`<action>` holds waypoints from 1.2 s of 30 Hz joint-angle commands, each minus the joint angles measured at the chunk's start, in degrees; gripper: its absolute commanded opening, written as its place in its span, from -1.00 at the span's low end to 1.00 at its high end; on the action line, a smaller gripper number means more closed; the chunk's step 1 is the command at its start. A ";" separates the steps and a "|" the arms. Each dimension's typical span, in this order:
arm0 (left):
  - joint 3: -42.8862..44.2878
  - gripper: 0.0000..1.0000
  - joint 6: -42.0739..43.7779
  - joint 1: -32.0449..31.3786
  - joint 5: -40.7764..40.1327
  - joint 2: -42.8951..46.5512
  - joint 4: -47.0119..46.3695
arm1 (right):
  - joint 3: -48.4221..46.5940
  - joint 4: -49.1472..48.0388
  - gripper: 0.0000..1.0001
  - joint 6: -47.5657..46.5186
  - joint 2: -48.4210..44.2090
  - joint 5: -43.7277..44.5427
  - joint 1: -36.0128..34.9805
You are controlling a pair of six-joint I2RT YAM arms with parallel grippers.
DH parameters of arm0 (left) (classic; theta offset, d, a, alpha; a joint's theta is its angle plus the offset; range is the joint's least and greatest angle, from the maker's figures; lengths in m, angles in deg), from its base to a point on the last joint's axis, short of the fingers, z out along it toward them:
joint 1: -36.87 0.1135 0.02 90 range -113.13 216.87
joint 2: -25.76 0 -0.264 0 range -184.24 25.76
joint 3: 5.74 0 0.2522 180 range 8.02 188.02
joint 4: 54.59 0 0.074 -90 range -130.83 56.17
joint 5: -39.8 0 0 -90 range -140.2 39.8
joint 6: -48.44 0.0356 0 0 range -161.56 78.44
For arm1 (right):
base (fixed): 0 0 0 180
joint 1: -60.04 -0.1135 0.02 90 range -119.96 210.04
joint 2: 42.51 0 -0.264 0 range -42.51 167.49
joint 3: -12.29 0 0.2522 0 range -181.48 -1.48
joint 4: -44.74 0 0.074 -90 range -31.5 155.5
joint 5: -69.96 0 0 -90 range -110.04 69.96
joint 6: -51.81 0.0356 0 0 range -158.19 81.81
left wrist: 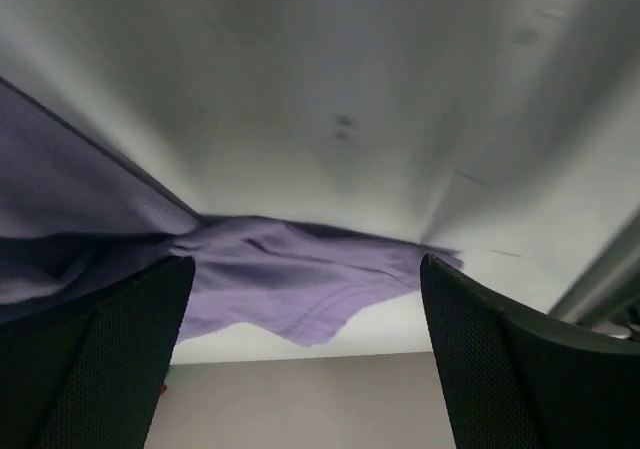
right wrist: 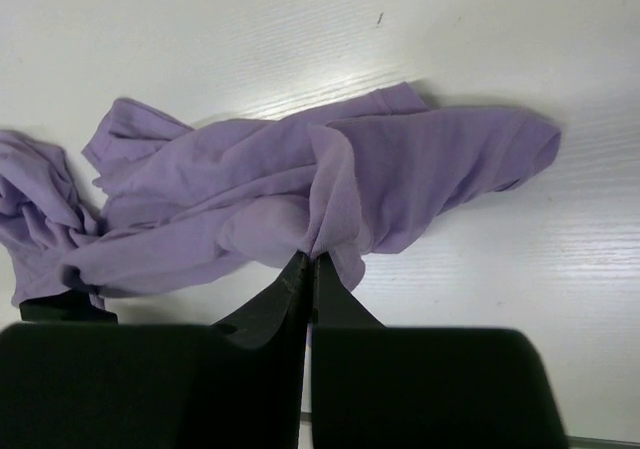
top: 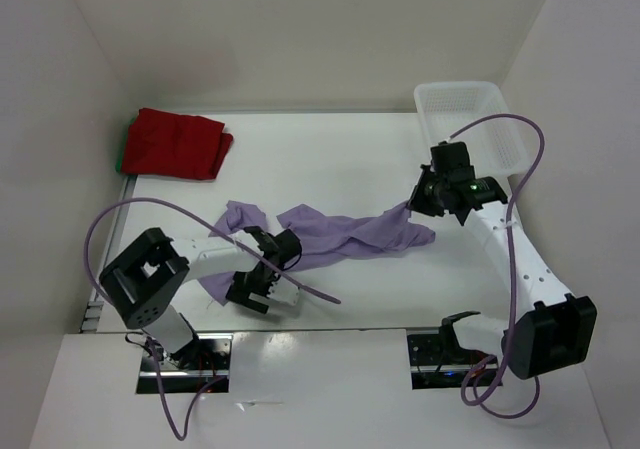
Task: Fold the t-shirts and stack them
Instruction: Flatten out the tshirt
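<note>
The pale lavender t-shirt [top: 340,237] lies crumpled and stretched across the middle of the table. My right gripper [top: 413,205] is shut on a fold near its right end; the right wrist view shows the tips [right wrist: 310,261] pinching the lavender cloth [right wrist: 330,194]. My left gripper [top: 256,297] sits at the shirt's left end, near the table's front edge, open and empty. In the left wrist view the lavender cloth [left wrist: 280,279] lies beyond its spread fingers [left wrist: 500,369]. The dark red t-shirt [top: 176,144] lies folded at the back left, with a sliver of the green t-shirt [top: 122,159] under it.
A white lattice basket [top: 470,119] stands at the back right, just behind the right wrist. White walls enclose the table on the left, back and right. Purple cables loop over both arms.
</note>
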 commanded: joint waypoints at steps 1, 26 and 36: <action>-1.12 1.00 -2.02 2.41 -5.26 -4.13 -7.45 | -0.83 -2.06 -1.00 -2.02 -0.48 -0.21 2.96; 7.49 0.98 -5.53 18.41 9.05 7.82 -0.98 | -3.55 -2.59 -1.00 -6.41 0.66 -5.21 11.76; 4.04 0.98 -9.83 20.07 -6.05 -4.57 -4.22 | -4.08 -2.06 -1.00 -6.41 0.05 -5.22 12.29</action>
